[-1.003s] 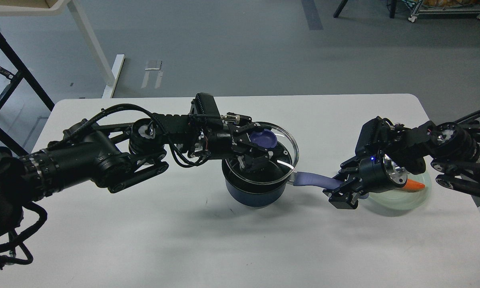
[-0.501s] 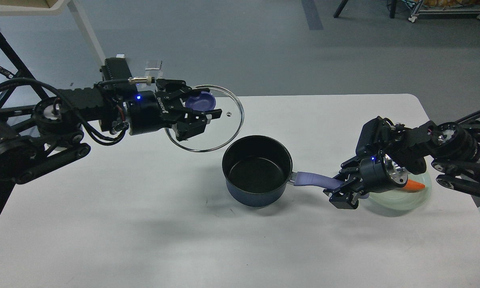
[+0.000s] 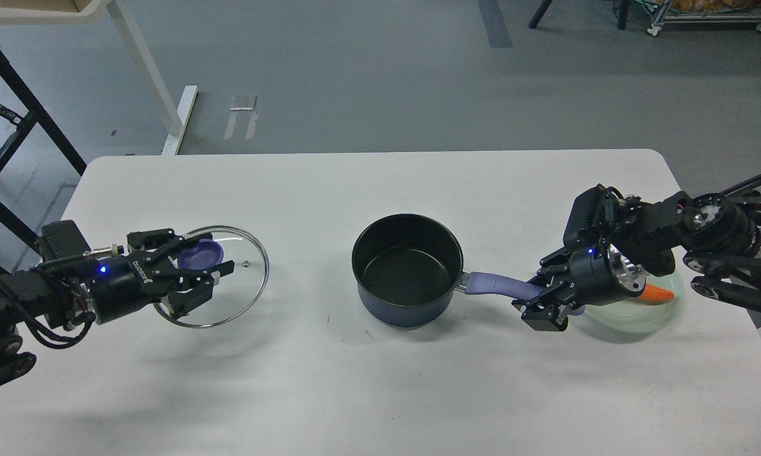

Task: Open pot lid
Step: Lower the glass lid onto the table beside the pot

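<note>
A dark blue pot (image 3: 407,272) stands uncovered at the table's middle, its purple handle (image 3: 502,285) pointing right. My right gripper (image 3: 540,299) is shut on the end of that handle. My left gripper (image 3: 196,275) is shut on the purple knob (image 3: 200,256) of the round glass lid (image 3: 231,278). It holds the lid at the left side of the table, well left of the pot, low over the table.
A pale green plate (image 3: 656,314) with an orange carrot (image 3: 658,294) lies behind my right gripper near the table's right edge. A white table leg and black frame stand on the floor beyond the far left corner.
My left gripper lifted the lid off the pot, carried it up and left, then brought it down to the left side of the table. The right gripper and pot stayed still.
</note>
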Robot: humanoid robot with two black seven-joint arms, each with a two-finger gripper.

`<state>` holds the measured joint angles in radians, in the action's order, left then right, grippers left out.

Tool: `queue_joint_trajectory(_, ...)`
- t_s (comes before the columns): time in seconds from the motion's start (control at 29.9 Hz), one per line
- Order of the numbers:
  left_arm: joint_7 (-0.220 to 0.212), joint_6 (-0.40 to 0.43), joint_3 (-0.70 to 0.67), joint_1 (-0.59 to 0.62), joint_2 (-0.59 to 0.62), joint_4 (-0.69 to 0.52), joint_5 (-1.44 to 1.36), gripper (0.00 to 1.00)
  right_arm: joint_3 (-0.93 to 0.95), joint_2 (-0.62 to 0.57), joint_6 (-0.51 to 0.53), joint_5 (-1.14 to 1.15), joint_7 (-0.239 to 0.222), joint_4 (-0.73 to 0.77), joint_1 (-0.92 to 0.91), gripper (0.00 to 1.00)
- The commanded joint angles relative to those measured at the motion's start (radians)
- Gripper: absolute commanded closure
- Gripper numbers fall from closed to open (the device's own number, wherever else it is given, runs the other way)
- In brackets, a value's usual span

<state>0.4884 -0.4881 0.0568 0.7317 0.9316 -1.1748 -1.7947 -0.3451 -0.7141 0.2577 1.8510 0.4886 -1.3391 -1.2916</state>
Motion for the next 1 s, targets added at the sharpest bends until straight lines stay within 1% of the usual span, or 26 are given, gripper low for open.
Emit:
queue_joint_trajectory(0.0,0.0,-0.001,0.001,-0.017,-0.011,0.049,0.0,0.62,0.0,-0.002,0.0,0.001,0.0,0.0,0.0,0.72)
queue_joint_trajectory(0.2,0.0,-0.001,0.031,-0.038,-0.039,0.129,0.0,0.62,0.0,-0.002,0.0,0.001,0.0,0.0,0.0,0.72)
queue_joint_trajectory(0.53,0.0,-0.001,0.034,-0.066,-0.073,0.185,0.0,0.57,0.0,-0.002,0.0,-0.001,0.0,0.0,0.0,0.72)
queue_joint_trajectory(0.84,0.0,-0.001,0.034,-0.092,-0.086,0.207,0.001,0.52,0.0,-0.002,0.0,-0.001,0.0,0.0,0.0,0.72)
queue_joint_trajectory(0.9,0.0,-0.001,0.034,-0.092,-0.088,0.207,0.001,0.46,0.0,-0.001,0.0,-0.001,0.0,0.0,0.0,0.72)
queue_joint_trajectory(0.97,0.0,-0.001,0.034,-0.092,-0.088,0.207,0.005,0.3,0.0,-0.001,0.0,-0.001,0.0,0.0,0.0,0.72)
